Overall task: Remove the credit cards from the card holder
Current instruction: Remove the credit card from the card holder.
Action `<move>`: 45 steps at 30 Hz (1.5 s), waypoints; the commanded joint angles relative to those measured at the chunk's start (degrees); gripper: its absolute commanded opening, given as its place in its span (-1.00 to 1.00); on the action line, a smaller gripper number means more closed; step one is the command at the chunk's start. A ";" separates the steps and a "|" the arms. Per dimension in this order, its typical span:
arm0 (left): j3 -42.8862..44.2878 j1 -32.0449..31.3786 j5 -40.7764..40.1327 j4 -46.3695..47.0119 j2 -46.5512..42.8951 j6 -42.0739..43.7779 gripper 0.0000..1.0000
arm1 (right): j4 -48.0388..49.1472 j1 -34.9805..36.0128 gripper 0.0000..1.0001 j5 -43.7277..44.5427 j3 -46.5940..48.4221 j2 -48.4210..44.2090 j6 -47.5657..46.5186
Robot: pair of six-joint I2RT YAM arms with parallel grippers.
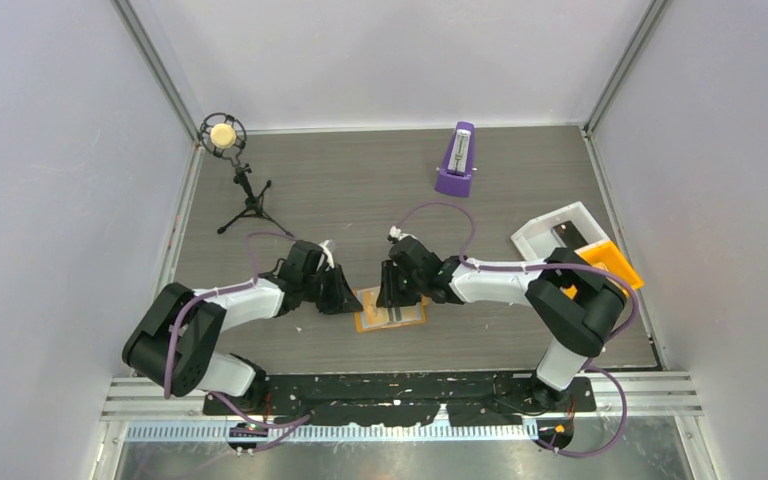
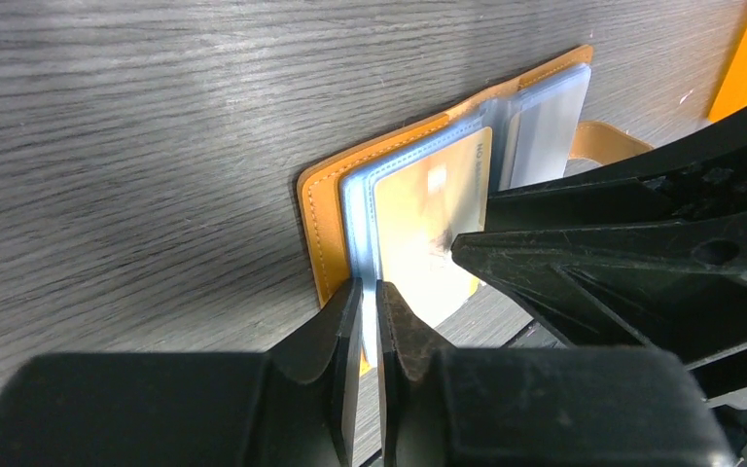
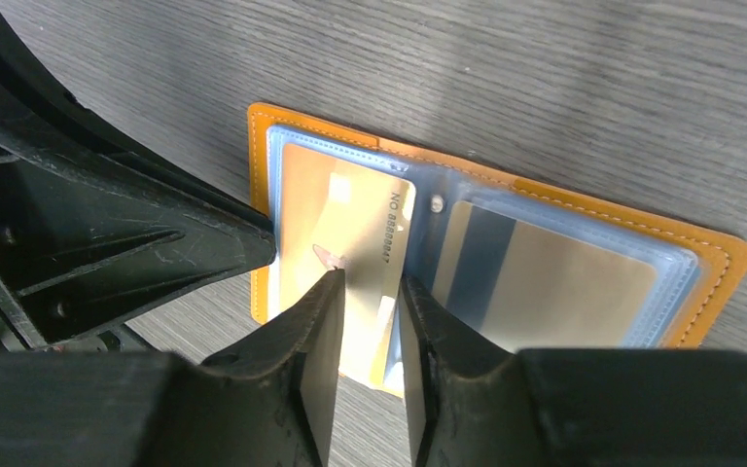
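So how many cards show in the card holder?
2: gold card in the card holder at the right gripper, striped card in its other half. Others may be hidden behind.

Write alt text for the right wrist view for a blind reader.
An orange card holder lies open on a grey table, a gold card and a striped card in its clear pockets. The right tool is open over the gold card; the left tool meets the holder's left edge.
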 commanded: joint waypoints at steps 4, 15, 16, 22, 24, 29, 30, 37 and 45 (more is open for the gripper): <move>-1.68 -0.18 -2.76 -0.21 2.48 0.83 -0.74 | 9.04 -3.70 -0.54 -5.64 -4.06 -0.16 -0.45; 0.14 -0.15 -4.16 -4.08 5.80 3.19 -0.74 | 23.54 -8.11 -0.90 -17.26 -11.54 -1.93 0.02; 0.34 -0.18 -4.31 -4.51 5.89 3.41 -0.74 | 24.89 -8.33 -0.90 -18.31 -11.81 -1.90 0.72; 0.88 -0.15 -5.39 -6.42 6.36 4.67 -0.74 | 27.40 -9.36 -0.80 -22.22 -12.97 -2.34 2.54; 1.31 -0.14 -5.25 -6.63 6.96 4.76 -0.74 | 27.65 -9.42 -0.72 -22.73 -13.10 -2.72 2.72; 1.97 -0.13 -5.55 -7.15 7.94 5.00 -0.73 | 27.63 -9.55 -0.89 -22.83 -12.94 -3.55 3.51; 2.04 -0.15 -5.63 -7.27 8.07 5.05 -0.73 | 27.29 -9.63 -0.89 -22.70 -12.95 -3.89 3.49; 2.92 -0.17 -6.30 -9.32 9.39 6.18 -0.73 | 25.28 -10.79 -0.68 -23.11 -13.42 -6.80 3.54; 3.30 -0.18 -6.84 -10.37 9.64 6.72 -0.73 | 20.92 -11.56 -0.81 -22.56 -12.49 -7.59 1.64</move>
